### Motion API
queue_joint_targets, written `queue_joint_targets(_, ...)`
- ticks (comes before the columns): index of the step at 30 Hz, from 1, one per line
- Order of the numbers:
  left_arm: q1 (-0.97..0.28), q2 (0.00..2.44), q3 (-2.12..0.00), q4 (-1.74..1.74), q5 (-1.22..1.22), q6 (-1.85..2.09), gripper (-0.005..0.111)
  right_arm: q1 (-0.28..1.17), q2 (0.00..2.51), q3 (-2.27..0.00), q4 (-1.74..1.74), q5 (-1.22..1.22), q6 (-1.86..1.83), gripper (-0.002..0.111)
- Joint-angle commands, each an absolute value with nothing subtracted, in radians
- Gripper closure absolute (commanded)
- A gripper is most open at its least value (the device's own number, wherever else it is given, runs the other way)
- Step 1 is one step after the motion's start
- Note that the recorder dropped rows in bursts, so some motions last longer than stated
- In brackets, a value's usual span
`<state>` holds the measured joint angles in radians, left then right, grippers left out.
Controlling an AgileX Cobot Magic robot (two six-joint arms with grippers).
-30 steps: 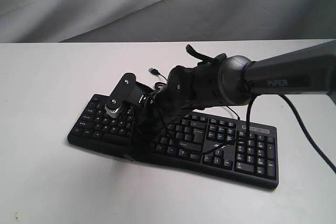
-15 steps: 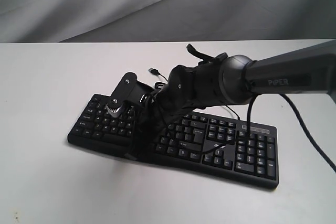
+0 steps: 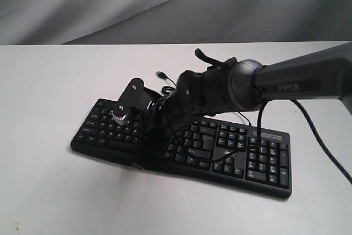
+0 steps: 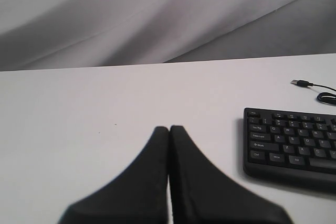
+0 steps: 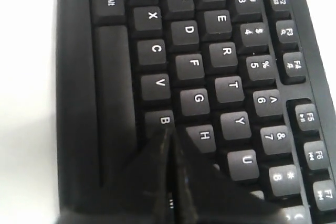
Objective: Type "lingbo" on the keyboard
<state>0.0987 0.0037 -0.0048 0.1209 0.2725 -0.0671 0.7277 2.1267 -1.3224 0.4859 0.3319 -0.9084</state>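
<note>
Right wrist view: my right hand (image 5: 169, 134), pinched shut and empty, forms one narrow stylus at the B key (image 5: 164, 120) of the wide black plastic keyboard (image 5: 210, 51), sparing its neighbours.

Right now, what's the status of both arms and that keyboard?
Right end effector shut, tip at the B key. Left end effector shut, over table, clear of keyboard. Arm's own cable hangs over the middle keys.

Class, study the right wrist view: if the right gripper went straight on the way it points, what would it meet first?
Probably the B key on the keyboard: the right gripper, shut, aims its tips at that key's edge. Depth is unclear, so it may already touch.
</note>
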Motion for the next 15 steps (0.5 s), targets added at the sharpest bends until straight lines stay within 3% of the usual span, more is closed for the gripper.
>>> queue_joint_targets(1,0.100,0.000,0.000,0.117,0.264,-0.069,0.106,0.719,2.135,-1.323,0.479,0.333,-0.903,0.108)
queue_joint_targets(15,0.100,0.000,0.000,0.117,0.264,-0.069,0.106,0.719,2.122,-1.442,0.476,0.410,-0.900,0.108)
